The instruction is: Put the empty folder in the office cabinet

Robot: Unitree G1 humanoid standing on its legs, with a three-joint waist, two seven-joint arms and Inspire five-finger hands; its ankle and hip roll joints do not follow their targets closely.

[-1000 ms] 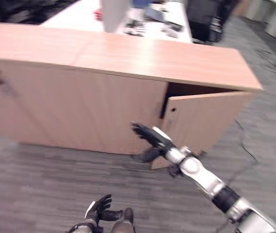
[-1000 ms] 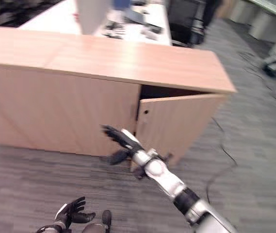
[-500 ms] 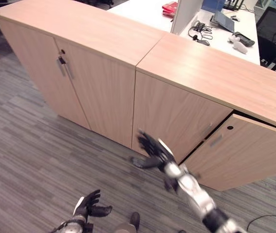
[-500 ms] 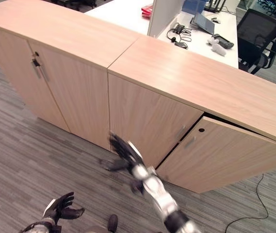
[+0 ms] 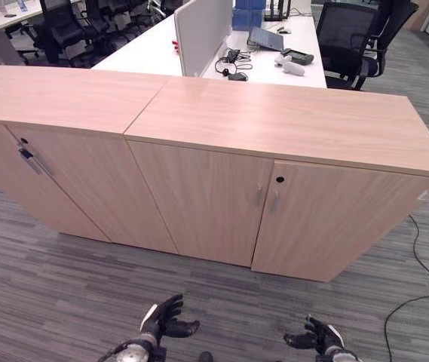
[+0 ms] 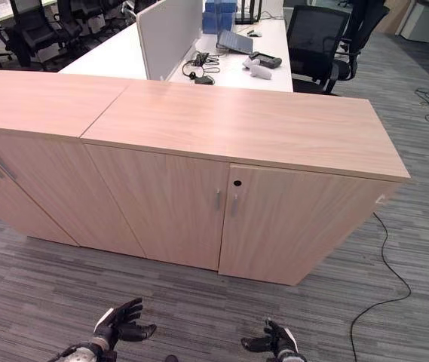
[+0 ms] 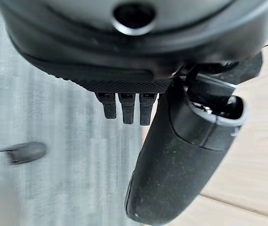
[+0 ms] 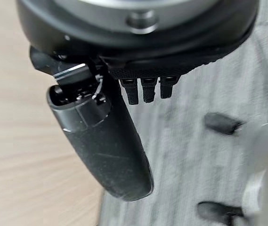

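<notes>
We look down at a grey striped carpet floor (image 5: pixel 63 279) on which a long, low wooden office cabinet (image 5: pixel 222 151) stands, its doors closed. A black cable (image 5: pixel 418 279) trails across the floor beside the cabinet's right end. Behind the cabinet we see a white desk (image 5: pixel 154 53) carrying a laptop (image 5: pixel 265 38), a tangle of cords (image 5: pixel 231 59) and a divider panel (image 5: pixel 201 30).

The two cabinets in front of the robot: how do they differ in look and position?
The right cabinet stands straight before the robot; the left cabinet stands further to its left, its far end cut off by the view's edge. The right cabinet shows two doors with handles side by side at its middle seam; the left cabinet shows two handles side by side at its door seam too. Both are light wood, doors closed, tops level and adjoining.
</notes>
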